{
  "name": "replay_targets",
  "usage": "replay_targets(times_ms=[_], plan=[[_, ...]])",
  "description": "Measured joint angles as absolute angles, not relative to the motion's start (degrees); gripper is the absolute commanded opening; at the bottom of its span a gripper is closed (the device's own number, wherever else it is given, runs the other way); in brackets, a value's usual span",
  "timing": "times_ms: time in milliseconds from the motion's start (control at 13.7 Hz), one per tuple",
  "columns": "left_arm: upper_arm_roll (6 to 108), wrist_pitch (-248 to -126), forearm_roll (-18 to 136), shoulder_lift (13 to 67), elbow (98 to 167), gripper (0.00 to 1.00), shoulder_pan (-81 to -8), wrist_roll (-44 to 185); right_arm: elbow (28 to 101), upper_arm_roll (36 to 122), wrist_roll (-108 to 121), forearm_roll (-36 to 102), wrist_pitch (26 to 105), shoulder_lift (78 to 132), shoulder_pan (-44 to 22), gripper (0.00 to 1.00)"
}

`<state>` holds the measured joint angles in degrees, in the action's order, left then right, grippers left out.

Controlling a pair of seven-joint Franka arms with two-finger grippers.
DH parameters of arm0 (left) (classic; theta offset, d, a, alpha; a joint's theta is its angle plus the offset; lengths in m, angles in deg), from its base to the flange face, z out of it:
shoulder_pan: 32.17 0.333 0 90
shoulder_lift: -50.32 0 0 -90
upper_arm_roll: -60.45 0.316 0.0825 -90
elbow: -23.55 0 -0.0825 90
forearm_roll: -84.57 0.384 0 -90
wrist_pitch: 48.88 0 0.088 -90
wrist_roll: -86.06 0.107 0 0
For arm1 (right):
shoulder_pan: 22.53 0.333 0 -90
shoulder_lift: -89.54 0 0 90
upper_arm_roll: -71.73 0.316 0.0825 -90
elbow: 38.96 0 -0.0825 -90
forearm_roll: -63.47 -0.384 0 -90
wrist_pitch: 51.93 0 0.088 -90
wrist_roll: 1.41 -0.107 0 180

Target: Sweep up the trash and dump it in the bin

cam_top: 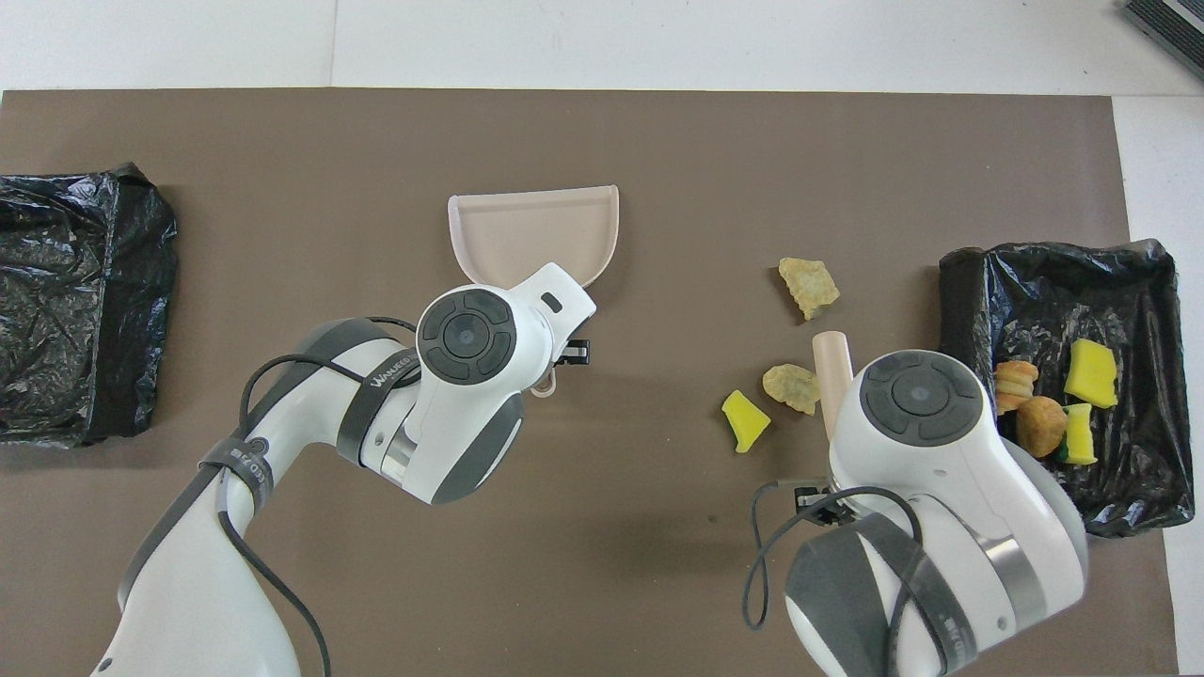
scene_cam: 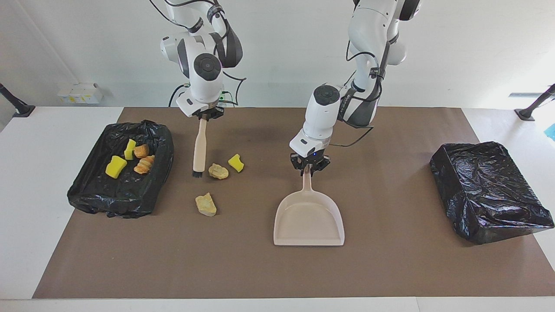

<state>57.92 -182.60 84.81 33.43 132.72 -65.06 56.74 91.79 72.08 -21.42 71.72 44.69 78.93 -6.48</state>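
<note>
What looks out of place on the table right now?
Three scraps lie loose on the brown mat: a yellow sponge wedge and two tan bread-like lumps, outside the black bag-lined bin beside them.

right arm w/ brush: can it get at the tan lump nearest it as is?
Probably yes. The brush, held in the right gripper, hangs with its bristles just beside the tan lump, with nothing between them.
</note>
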Motion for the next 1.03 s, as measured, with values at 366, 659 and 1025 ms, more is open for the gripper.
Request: replay_targets(times_ms=[366,659,1025], plan=[[58.4,-182.5,84.8,33.7,132.7,0.0,-64.8,58.8,98.3,72.3,-15.2,71.6,49.6,77.9,-9.9,0.0],[59.0,-182.3,84.8,33.9,132.4,0.0,-64.4,59.2,99.1,73.2,-15.2,67.1,52.1,78.0,-5.4,0.0],[59.3,-181.8,84.8,34.1,131.9,0.0,-62.1,59.7,99.3,73.3,-14.3,54.7,58.5,79.2,-4.6,0.0]])
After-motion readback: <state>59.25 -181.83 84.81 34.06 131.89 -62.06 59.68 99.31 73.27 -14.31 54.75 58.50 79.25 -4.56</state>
